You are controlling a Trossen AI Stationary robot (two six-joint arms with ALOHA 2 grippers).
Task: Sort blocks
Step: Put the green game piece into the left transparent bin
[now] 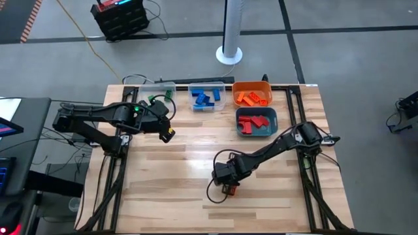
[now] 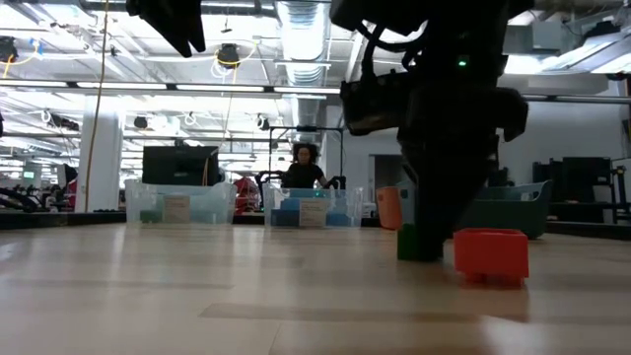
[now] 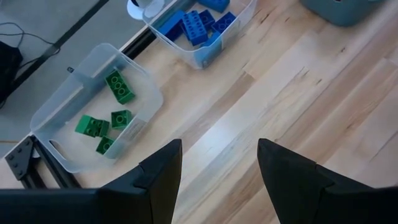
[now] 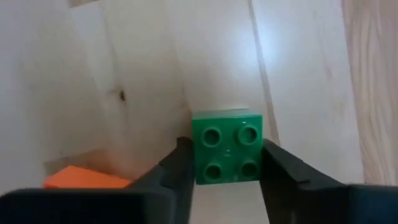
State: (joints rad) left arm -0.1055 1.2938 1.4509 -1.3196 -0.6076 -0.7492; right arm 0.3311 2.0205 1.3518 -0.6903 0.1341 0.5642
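A small green block (image 4: 226, 147) with four studs on top lies on the wooden table near its front middle. My right gripper (image 1: 227, 185) points down over it, one finger on each side. An orange block (image 4: 87, 178) lies on the table just beside that gripper and shows in the low view (image 2: 490, 254). My left gripper (image 1: 167, 134) hangs open above the table's left part, near the clear bin of green blocks (image 3: 106, 106), with nothing between its fingers (image 3: 163, 174). My right gripper pinches the green block by two opposite side walls (image 4: 194, 155) between its two fingers. The fingers come from above, pointing steeply down. The block sits studs up with its underside on the table (image 2: 406, 242).
Along the far edge stand a clear bin with blue blocks (image 1: 208, 98) and an orange bin with orange blocks (image 1: 251, 95); a teal bin with red blocks (image 1: 256, 122) sits just in front. A person shows in the room behind (image 2: 304, 168). Bare wood lies between the two arms.
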